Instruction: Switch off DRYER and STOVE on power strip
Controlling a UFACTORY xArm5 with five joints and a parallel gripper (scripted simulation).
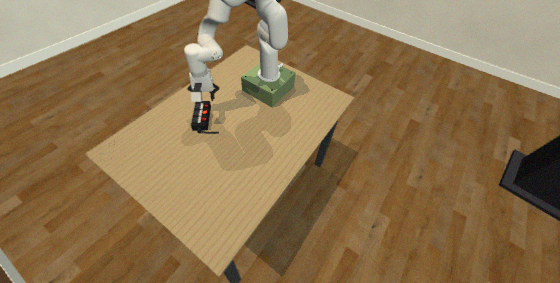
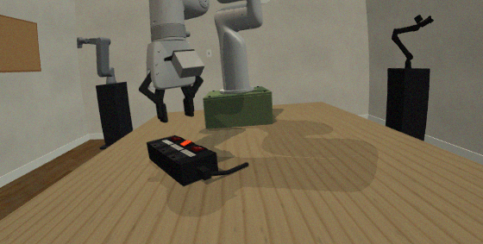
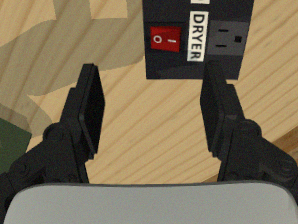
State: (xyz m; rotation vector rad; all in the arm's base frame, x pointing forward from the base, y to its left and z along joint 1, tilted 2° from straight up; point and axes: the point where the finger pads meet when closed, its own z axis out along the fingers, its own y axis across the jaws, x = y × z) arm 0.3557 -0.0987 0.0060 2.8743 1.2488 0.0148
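Observation:
A black power strip [image 1: 201,116] [image 2: 181,154] [image 3: 222,19] lies flat and the right way up on the wooden table [image 1: 200,207] [image 2: 345,209]. In the exterior view the middle switch [image 2: 186,142] glows, and the far switch [image 2: 175,138] and the near switch [image 2: 197,148] are dark. My gripper [image 1: 202,98] [image 2: 176,115] [image 3: 151,81] is open and empty. It hangs above the table just past the strip's DRYER end, touching nothing.
The arm's green base [image 1: 267,87] [image 2: 237,109] stands on the table behind the strip. The strip's black cable [image 2: 228,170] runs out of its near end. Black pedestals [image 2: 114,109] [image 2: 407,101] with other arms stand on the floor beyond the table.

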